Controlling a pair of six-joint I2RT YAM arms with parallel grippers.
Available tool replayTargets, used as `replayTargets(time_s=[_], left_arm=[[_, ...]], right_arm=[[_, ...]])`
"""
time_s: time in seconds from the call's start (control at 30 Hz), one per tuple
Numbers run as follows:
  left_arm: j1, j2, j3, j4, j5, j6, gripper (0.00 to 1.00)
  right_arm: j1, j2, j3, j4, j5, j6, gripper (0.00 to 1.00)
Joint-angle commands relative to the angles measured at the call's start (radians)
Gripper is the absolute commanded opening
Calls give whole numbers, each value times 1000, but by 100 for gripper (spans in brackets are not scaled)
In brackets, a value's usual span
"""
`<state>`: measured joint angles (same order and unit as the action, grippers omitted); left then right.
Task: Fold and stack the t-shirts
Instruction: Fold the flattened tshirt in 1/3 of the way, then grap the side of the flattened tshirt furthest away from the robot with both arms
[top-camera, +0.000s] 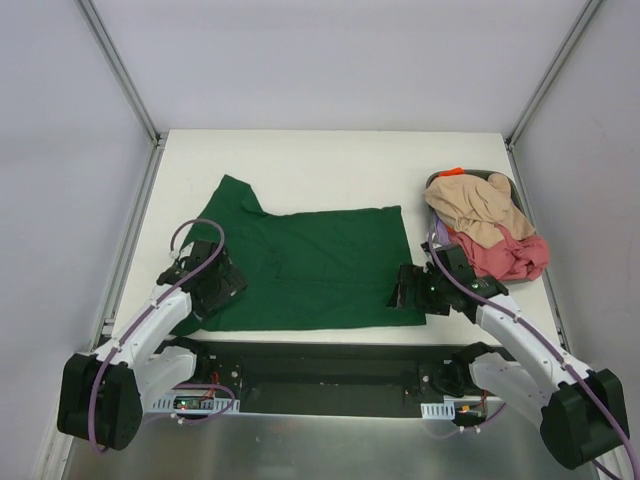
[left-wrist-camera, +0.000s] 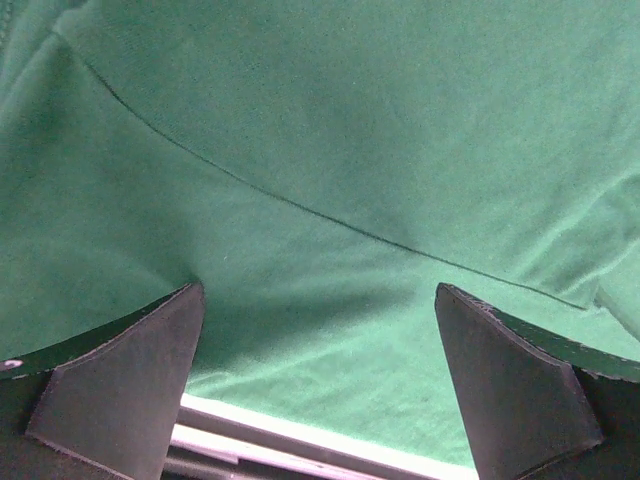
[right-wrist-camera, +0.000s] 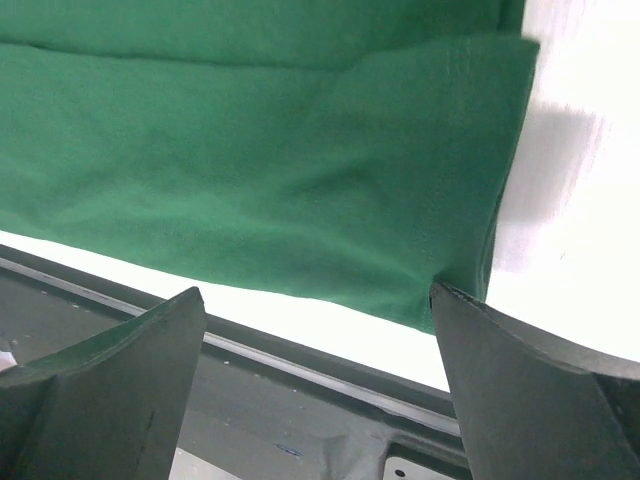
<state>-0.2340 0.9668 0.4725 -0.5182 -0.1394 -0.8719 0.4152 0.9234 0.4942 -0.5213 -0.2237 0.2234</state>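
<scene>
- Dark green t-shirt (top-camera: 310, 265): laid out flat across the middle of the table (top-camera: 330, 160), one sleeve pointing to the far left, near hem along the table's near edge.
- Left gripper (top-camera: 215, 285): set low over the near-left part of the green shirt, jaws wide apart. Left wrist view filled with green cloth (left-wrist-camera: 350, 150) and one thin seam running across it, both fingers (left-wrist-camera: 120, 390) framing it, nothing pinched.
- Right gripper (top-camera: 410, 290): at the shirt's near-right corner, jaws spread. In the right wrist view, hemmed corner of the cloth (right-wrist-camera: 250, 170) just at the tip of one finger (right-wrist-camera: 520, 390); actual contact impossible to tell.
- Beige t-shirt (top-camera: 475, 205): crumpled, on top of the pile at the far right, well apart from the green shirt.
- Pink-red t-shirt (top-camera: 510, 255): bunched, beneath and nearer than the beige one.
- Orange bit (top-camera: 455, 171): peeking out at the pile's far edge.
- Purple bit (top-camera: 437, 235): showing at the pile's left side.
- Dark container (top-camera: 508, 182): only a rim visible behind the pile, kind unclear.
</scene>
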Motion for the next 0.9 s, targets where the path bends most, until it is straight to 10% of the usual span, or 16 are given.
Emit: replayTargets(time_s=[0.0, 0.27, 0.87], left_arm=[[7, -53, 118, -111, -18, 36, 99], [56, 149, 502, -72, -76, 183, 99], [205, 1444, 1846, -174, -77, 460, 84]], right_arm=[[10, -67, 98, 26, 20, -32, 96], [4, 37, 274, 179, 50, -30, 96], [-29, 660, 684, 251, -13, -56, 96]])
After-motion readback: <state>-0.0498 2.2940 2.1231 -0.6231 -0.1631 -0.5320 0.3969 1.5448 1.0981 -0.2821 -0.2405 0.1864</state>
